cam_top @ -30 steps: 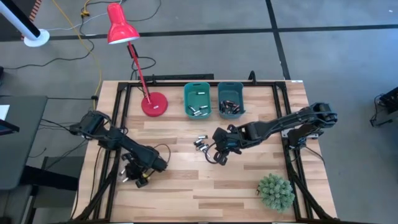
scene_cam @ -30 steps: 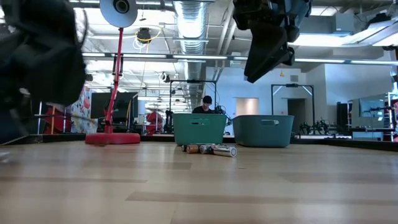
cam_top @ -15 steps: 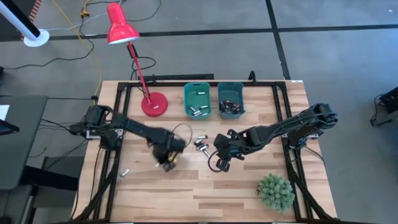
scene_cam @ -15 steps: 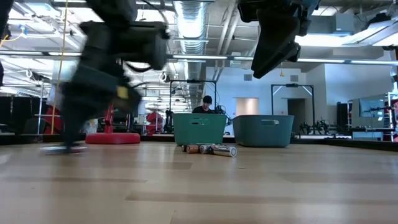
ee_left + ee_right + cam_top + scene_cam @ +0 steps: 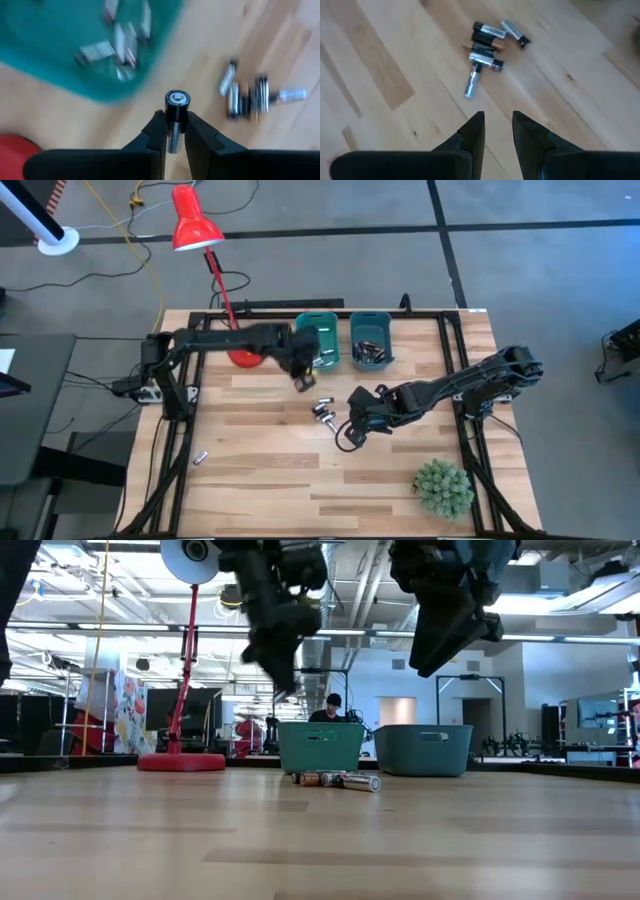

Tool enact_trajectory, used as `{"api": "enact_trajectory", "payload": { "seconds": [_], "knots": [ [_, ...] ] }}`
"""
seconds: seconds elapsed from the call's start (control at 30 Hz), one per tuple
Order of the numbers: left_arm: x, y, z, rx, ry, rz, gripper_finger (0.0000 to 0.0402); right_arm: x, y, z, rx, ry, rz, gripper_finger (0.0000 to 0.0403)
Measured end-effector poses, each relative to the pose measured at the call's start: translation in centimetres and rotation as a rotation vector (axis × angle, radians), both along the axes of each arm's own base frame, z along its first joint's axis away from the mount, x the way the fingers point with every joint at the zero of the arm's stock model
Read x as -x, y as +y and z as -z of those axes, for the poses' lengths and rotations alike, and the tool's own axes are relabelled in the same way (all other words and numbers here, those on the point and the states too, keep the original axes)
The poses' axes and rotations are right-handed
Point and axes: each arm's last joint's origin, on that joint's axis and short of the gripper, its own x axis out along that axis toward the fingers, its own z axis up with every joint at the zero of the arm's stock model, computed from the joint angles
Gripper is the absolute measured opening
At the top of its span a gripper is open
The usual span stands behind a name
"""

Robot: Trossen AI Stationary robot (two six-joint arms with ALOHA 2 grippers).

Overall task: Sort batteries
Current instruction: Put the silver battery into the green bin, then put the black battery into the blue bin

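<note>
The wooden table (image 5: 300, 490) has broad bare board along its near edge, with only a green plant (image 5: 443, 487) at the near right corner and one stray battery (image 5: 200, 457) near the left rail. At the far edge stand two teal bins (image 5: 371, 330), and the left gripper (image 5: 172, 129), clamped on a single battery (image 5: 177, 102), hangs just in front of the left bin. The loose batteries (image 5: 322, 411) lie mid-table; the right gripper (image 5: 498, 129) hovers near them, fingers slightly apart and empty.

The left gripper (image 5: 303, 376) hangs just beside the left teal bin (image 5: 318, 342), the right gripper (image 5: 356, 423) near loose batteries (image 5: 322, 412) on the table (image 5: 300, 480).
</note>
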Motion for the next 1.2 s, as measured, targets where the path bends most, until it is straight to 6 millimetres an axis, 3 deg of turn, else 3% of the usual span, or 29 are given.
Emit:
{"api": "enact_trajectory", "payload": {
  "seconds": [0.17,0.33,0.57,0.87,1.2],
  "knots": [
    [-0.7,4.3,-2.8,-0.117,-0.095,0.039,0.0039,-0.3,-1.4,0.0,-0.012,-0.019,0.107,0.0117],
    [-2.3,8.8,-0.2,-0.115,-0.015,0.078,0.0039,-0.6,-2.7,-0.1,-0.033,-0.035,0.187,0.0117],
    [-4.1,12.9,4.3,-0.043,0.039,0.089,0.0039,-0.7,-3.4,-0.1,-0.065,-0.054,0.264,0.0117],
    [-5.2,14.1,8.4,-0.012,0.113,0.141,0.0047,-0.7,-3.4,-0.1,-0.099,-0.069,0.326,0.0117],
    [-5.2,14.2,8.4,-0.008,0.112,0.13,0.0129,-0.6,-2.9,-0.1,-0.101,-0.092,0.375,0.0117]
  ]
}}
